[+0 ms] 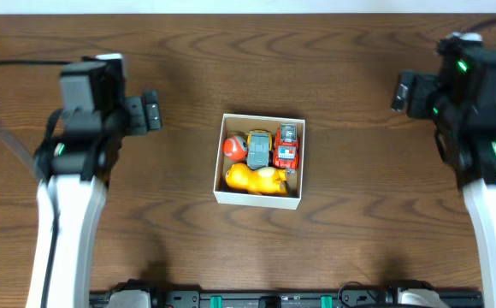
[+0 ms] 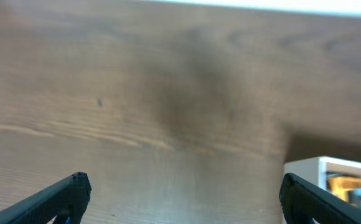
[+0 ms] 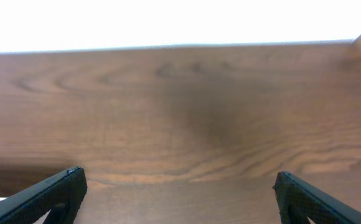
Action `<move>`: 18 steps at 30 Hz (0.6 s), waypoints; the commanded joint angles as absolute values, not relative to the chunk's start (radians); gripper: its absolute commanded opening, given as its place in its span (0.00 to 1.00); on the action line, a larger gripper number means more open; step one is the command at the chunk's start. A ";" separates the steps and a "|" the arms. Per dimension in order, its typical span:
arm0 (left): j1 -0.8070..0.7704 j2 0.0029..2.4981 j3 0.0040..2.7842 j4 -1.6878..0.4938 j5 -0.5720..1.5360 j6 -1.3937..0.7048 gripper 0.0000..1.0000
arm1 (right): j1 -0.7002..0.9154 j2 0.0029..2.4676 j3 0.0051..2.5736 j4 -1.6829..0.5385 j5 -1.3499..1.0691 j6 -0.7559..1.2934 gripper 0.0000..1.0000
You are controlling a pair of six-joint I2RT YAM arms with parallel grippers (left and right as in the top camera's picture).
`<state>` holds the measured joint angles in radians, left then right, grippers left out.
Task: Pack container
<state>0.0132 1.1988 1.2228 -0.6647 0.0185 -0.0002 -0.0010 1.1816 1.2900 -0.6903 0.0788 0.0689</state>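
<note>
Seen from above, a dark wooden table (image 1: pixel 248 265) fills our view, with one white robot arm at each side and both well apart from the middle.

Between the arms, at the table's centre, sits the container (image 1: pixel 257 198), a small white box with a brown inside. It stands upright with its open top facing straight up. It looks close to square, so we can name no clear long axis. Its sides are turned slightly off the line of the table edge.

We see the left gripper (image 1: pixel 151 111) with its jaws spread wide and nothing between them. The left wrist view shows only bare wood between its fingers, with a corner of the box at the lower right. The right gripper (image 1: pixel 399 91) is likewise spread and empty over bare wood.

Inside the box lie four small toys, packed closely: a yellow duck-like toy (image 1: pixel 252 178) along the near side, a red truck (image 1: pixel 287 145), a grey and yellow vehicle (image 1: pixel 258 147), and a red ball (image 1: pixel 233 147).

We see no loose toys on the table, so we judge the packing done or nearly so.
</note>
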 commanded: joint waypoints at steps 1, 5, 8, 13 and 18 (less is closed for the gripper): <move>0.018 1.056 1.190 -0.679 0.006 -0.032 0.98 | 0.025 1.019 1.190 -0.686 0.063 0.043 0.99; 0.009 0.871 1.116 -0.690 0.006 -0.047 0.98 | 0.056 0.783 1.015 -0.673 0.079 0.043 0.99; 0.009 0.715 1.027 -0.693 0.006 -0.052 0.98 | 0.072 0.587 0.907 -0.689 0.078 0.047 0.99; 0.009 0.467 0.867 -0.696 -0.023 -0.066 0.98 | 0.074 0.356 0.825 -0.842 0.079 0.047 0.99; 0.009 0.334 0.784 -0.727 -0.042 -0.065 0.98 | 0.074 0.272 0.793 -0.997 0.078 0.047 0.99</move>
<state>0.0113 0.3706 0.8104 -0.7170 -0.0128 -0.0540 0.0631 0.2832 0.8131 -0.9604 0.0776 0.0589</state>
